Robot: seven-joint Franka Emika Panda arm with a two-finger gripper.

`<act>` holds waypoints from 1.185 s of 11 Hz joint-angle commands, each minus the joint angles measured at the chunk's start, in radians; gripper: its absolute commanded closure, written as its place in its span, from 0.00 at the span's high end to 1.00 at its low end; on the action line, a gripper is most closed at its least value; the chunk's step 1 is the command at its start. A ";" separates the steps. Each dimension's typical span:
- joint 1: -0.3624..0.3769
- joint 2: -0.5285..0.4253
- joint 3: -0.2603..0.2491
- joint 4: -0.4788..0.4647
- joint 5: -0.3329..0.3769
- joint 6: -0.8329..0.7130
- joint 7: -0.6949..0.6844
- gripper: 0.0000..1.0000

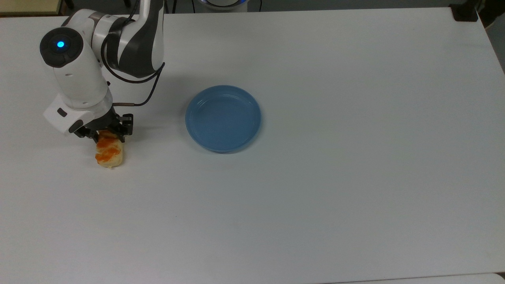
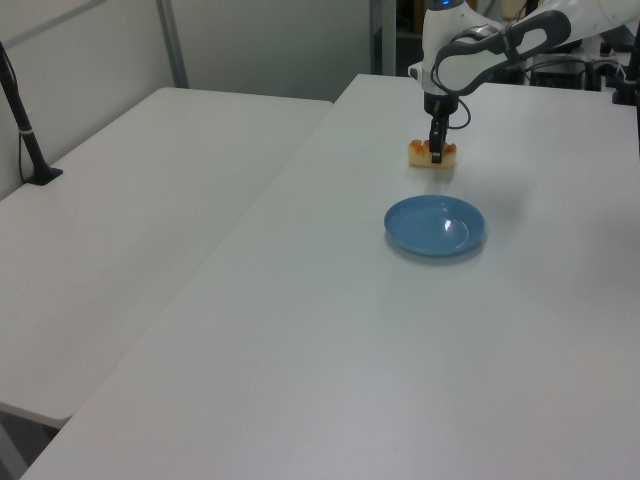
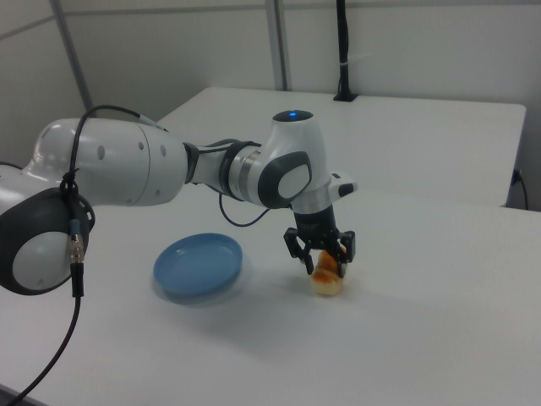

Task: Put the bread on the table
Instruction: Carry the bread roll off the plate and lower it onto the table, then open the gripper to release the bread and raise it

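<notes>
The bread (image 1: 109, 154), a small tan bun with orange glazed patches, lies low against the white table (image 1: 315, 197) near the top view's left edge, well left of the blue plate. My gripper (image 1: 105, 136) points down over the bun's near end and is opening to release the bread. In the right view the fingers straddle the bread (image 3: 329, 282) from above, and its underside looks to touch the table (image 3: 406, 338). The left view has the gripper (image 2: 437, 155) planted on the bread (image 2: 447, 153) beyond the plate.
An empty round blue plate (image 1: 223, 118) sits right of the bread in the top view. My white arm (image 1: 79, 71) and its black cable rise above the bun. A black clamp (image 1: 465, 14) occupies the table's far right corner. A second white table (image 2: 120, 200) stands alongside.
</notes>
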 commanded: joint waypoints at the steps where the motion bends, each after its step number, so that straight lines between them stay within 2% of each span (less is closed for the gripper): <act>1: 0.002 -0.079 0.000 -0.006 0.005 -0.038 0.014 1.00; 3: 0.002 -0.195 0.000 -0.017 0.065 -0.173 0.180 1.00; 5: 0.020 -0.318 0.001 -0.020 0.081 -0.319 0.346 1.00; 8: 0.078 -0.454 -0.008 -0.021 0.146 -0.504 0.412 1.00; 9: 0.141 -0.485 -0.061 -0.021 0.148 -0.543 0.451 1.00; 11: 0.335 -0.536 -0.227 -0.021 0.153 -0.566 0.506 1.00; 12: 0.374 -0.545 -0.258 -0.021 0.156 -0.566 0.500 1.00; 13: 0.373 -0.551 -0.252 -0.021 0.156 -0.563 0.483 1.00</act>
